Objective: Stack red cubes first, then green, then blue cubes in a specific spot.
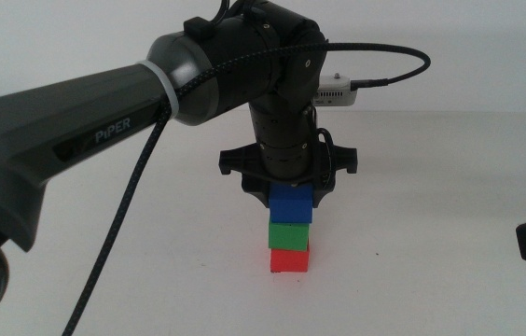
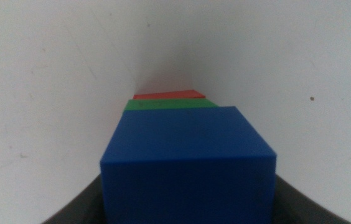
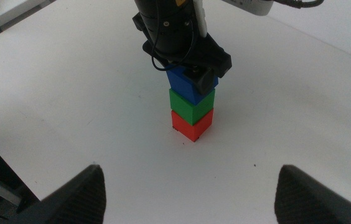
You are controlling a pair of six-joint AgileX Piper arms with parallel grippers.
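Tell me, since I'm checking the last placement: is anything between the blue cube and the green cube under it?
Nothing visible. The blue cube, between the left gripper's jaws, sits directly on the green cube.

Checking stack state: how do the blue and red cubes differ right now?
The blue cube tops the stack, between the left gripper jaws; the red cube sits on the table, untouched. Red looks slightly smaller. Both are plain, matte, touching the green cube. The right gripper waits, open.

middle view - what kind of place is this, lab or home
Probably a robotics lab bench: a bare white table, a Piper arm's left gripper on a blue cube stacked over green cube and red cube.
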